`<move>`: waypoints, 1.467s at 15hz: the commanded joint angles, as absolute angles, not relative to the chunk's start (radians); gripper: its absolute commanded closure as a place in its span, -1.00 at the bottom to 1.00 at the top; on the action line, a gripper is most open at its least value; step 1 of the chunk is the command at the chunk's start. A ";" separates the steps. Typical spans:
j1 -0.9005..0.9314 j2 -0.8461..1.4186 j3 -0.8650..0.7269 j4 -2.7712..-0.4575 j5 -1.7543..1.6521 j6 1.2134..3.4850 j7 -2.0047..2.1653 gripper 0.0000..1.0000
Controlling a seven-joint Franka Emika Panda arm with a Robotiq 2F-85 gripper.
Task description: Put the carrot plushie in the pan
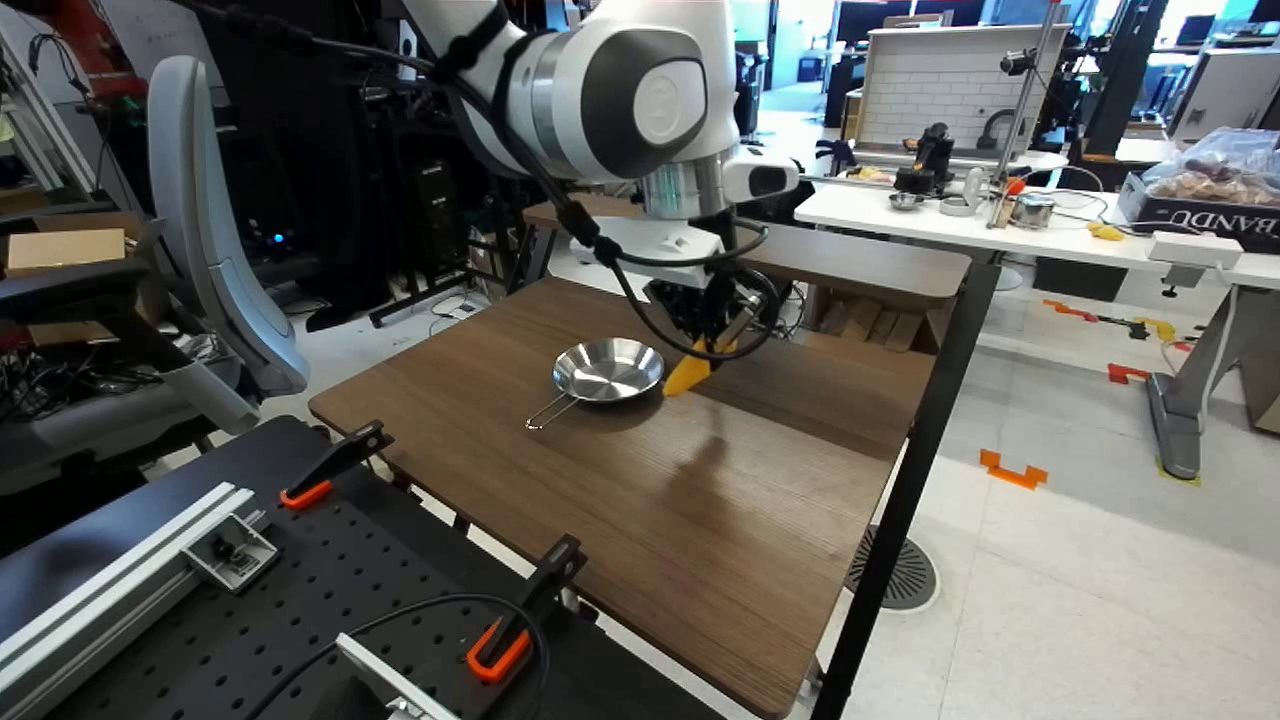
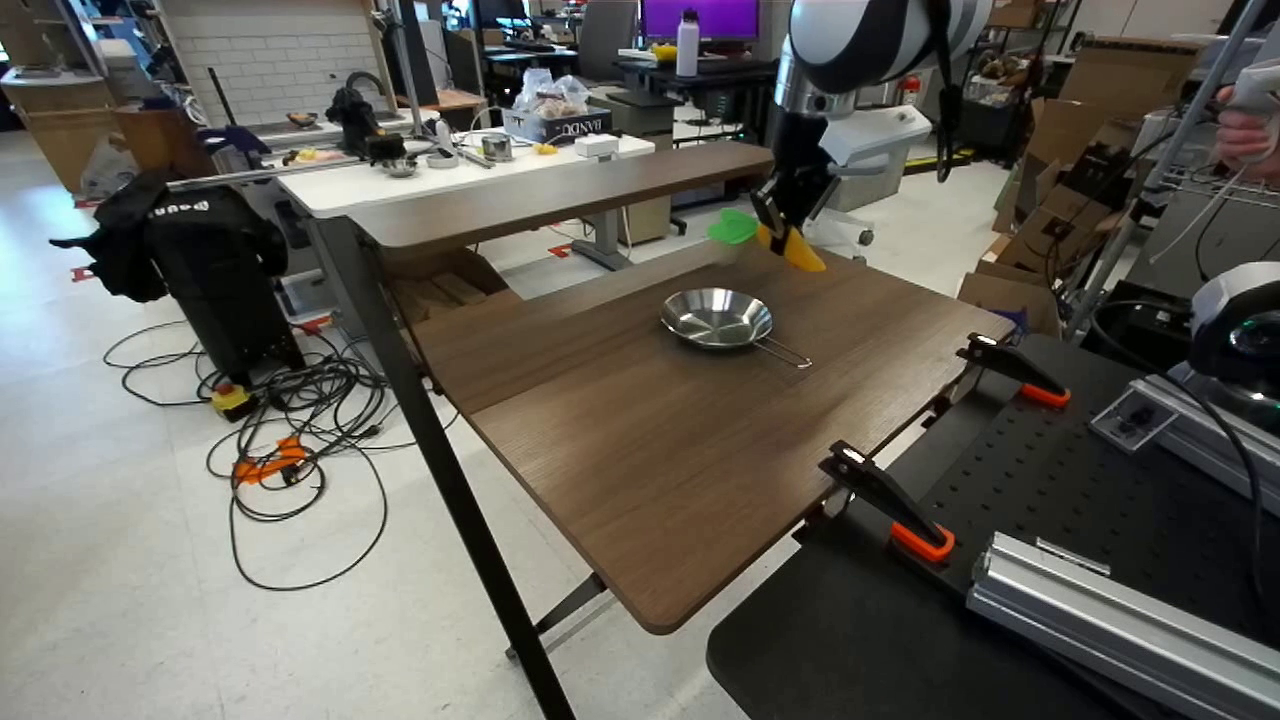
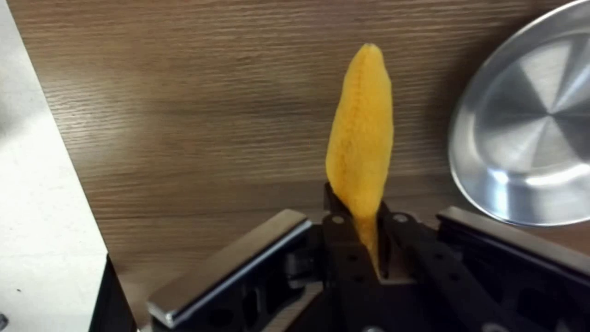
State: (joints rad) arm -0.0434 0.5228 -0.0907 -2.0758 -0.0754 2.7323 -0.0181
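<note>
The carrot plushie is an orange tapered toy. My gripper is shut on it, squeezing it between the fingertips in the wrist view. Its orange end points away from the fingers. In the exterior views the plushie hangs above the table, tilted, and its green leafy tip shows in an exterior view. The leafy tip is hidden in the wrist view. The shiny silver pan sits on the brown table, with its thin wire handle toward the black bench. The pan is at the right in the wrist view, apart from the plushie.
The brown table has a raised shelf along its far side. Black clamps with orange handles grip the near edge by a black perforated bench. A cable loops around the wrist.
</note>
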 commanded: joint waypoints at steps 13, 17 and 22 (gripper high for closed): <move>0.024 0.425 0.009 -2.193 -0.077 2.732 -0.023 0.26; 0.026 0.433 0.020 -2.200 -0.078 2.735 -0.028 -0.15; 0.026 0.423 0.022 -2.221 -0.080 2.735 -0.027 -0.91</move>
